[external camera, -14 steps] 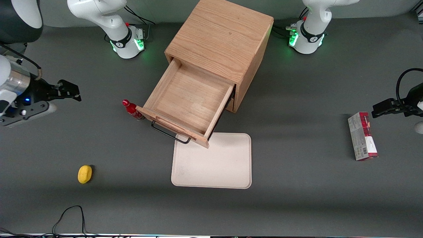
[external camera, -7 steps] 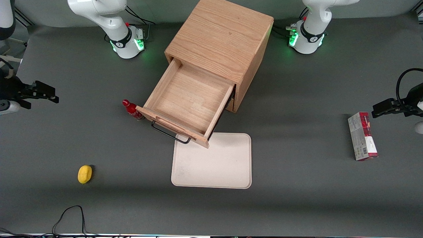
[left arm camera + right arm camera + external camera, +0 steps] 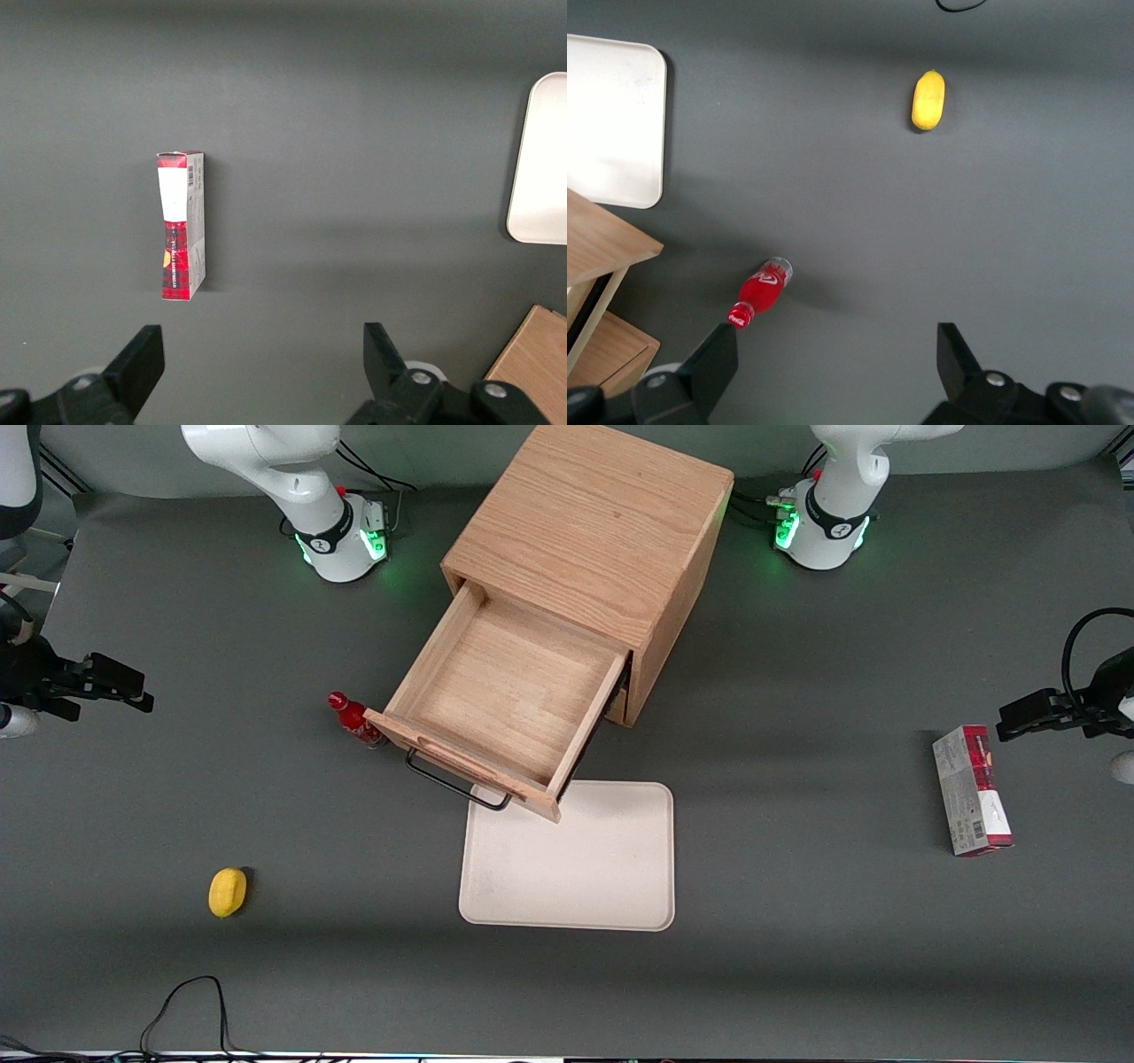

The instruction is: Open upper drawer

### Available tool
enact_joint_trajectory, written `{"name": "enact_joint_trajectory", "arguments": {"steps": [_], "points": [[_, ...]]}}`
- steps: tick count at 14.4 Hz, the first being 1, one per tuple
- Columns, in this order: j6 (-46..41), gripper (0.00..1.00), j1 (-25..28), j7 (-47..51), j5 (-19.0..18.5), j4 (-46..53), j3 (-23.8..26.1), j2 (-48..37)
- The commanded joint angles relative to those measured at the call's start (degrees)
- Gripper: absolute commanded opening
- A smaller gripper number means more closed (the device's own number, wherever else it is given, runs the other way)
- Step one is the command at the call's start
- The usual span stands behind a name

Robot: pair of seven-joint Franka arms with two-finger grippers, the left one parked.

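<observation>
The upper drawer [image 3: 509, 695] of the light oak cabinet [image 3: 594, 522] stands pulled far out, its inside bare, its thin black bar handle [image 3: 456, 784] on the front toward the camera. A corner of the drawer front shows in the right wrist view [image 3: 602, 239]. My gripper [image 3: 120, 684] is open and holds nothing. It hangs above the table at the working arm's end, well away from the drawer. In the right wrist view its fingers [image 3: 709, 363] stand wide apart over bare mat.
A red bottle [image 3: 354, 722] [image 3: 762, 290] lies beside the drawer front. A white tray [image 3: 571, 859] [image 3: 611, 119] lies in front of the drawer, partly under it. A yellow lemon [image 3: 228, 891] [image 3: 928, 100] lies near the front edge. A red box [image 3: 970, 788] [image 3: 180, 226] lies toward the parked arm's end.
My gripper has drawn back from the drawer toward the working arm's end of the table, mostly in the first half second. The drawer has not moved.
</observation>
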Motion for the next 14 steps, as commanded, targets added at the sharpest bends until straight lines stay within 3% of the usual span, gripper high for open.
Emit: {"name": "enact_joint_trajectory", "arguments": {"steps": [1,6,14], "points": [[1.73,1.00,-0.26,1.55,-1.34,-2.07,0.31,-1.76],[1.82,1.00,0.00,0.94,-3.44,-1.20,0.40,-1.06],[1.65,1.00,1.15,1.20,-3.62,-1.02,-0.22,-0.62]]}}
